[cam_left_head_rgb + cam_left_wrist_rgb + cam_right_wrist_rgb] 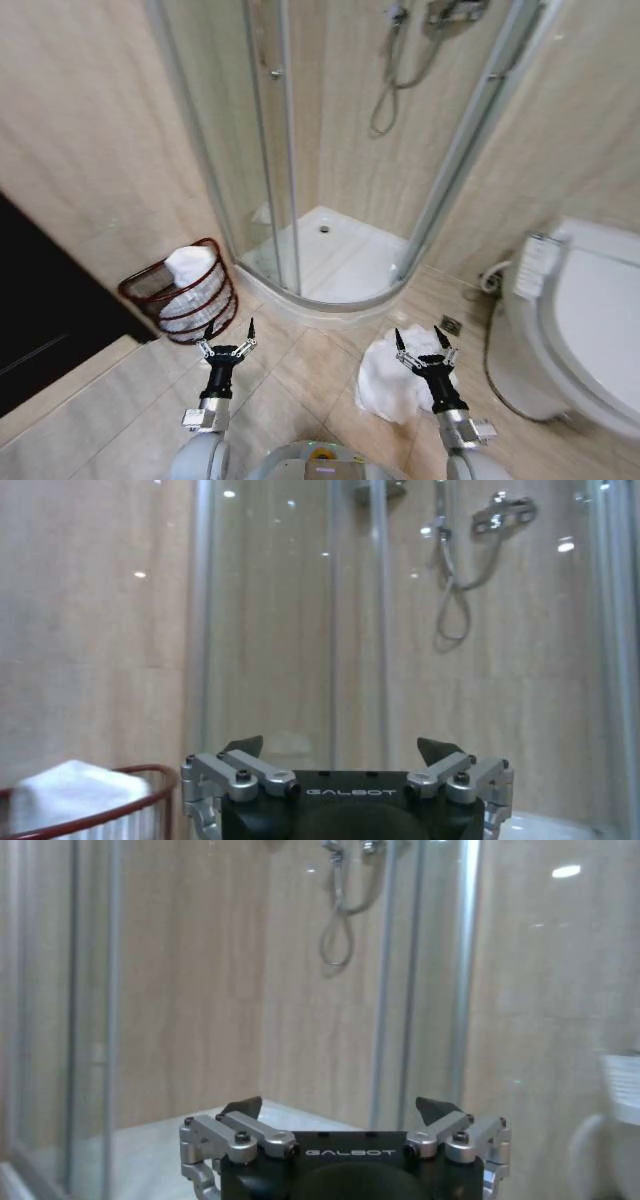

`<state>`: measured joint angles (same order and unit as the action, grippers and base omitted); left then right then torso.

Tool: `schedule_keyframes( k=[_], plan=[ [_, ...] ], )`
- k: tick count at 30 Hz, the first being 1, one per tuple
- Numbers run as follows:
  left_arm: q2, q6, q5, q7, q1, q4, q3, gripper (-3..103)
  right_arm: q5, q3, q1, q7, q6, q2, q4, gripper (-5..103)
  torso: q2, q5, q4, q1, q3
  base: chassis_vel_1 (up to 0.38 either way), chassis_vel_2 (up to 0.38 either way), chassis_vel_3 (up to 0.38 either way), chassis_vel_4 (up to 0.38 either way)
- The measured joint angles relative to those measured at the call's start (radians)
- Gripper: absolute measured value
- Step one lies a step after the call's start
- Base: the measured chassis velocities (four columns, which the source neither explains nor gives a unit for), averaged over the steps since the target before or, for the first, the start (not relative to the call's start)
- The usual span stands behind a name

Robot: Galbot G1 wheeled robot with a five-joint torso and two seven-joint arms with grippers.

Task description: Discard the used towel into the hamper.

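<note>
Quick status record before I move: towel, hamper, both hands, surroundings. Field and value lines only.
towel: crumpled white cloth towel on the tiled floor, beside the toilet, in front of the shower
hamper: round reddish-brown wire-weave hamper against the wall left of the shower, white cloth already inside
left hand: open, empty, raised near the hamper
right hand: open, empty, over the towel, contact unclear
shower: curved glass enclosure, white tray
toilet: white toilet at right
task state: towel not yet picked up

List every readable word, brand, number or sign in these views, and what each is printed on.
"GALBOT": on the black body of the left gripper, seen from its wrist camera.
"GALBOT": on the black body of the right gripper, likewise.
Nothing legible in the head view; no marking can be made out on the toilet.
</note>
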<state>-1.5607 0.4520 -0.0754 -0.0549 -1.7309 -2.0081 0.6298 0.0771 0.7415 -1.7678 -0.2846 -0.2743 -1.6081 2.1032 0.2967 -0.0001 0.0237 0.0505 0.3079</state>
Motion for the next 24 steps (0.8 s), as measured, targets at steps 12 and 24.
schedule_keyframes(
  k=[12, 24],
  plan=[
    [-0.002, 0.017, 0.005, 0.000, -0.003, 0.012, 0.000, 100, 0.007, 0.013, -0.006, 0.000, -0.012, 0.000, -0.008, 100, -0.033, 0.0001, 0.0005, -0.012, -0.021, -0.012, -0.020, -0.028, -0.014],
    [0.002, 0.018, 0.005, -0.002, -0.004, 0.013, 0.003, 100, -0.006, 0.011, -0.011, 0.033, -0.003, 0.000, -0.011, 100, -0.081, 0.0001, 0.0004, -0.027, -0.054, 0.000, 0.000, 0.000, 0.000]
  ],
)
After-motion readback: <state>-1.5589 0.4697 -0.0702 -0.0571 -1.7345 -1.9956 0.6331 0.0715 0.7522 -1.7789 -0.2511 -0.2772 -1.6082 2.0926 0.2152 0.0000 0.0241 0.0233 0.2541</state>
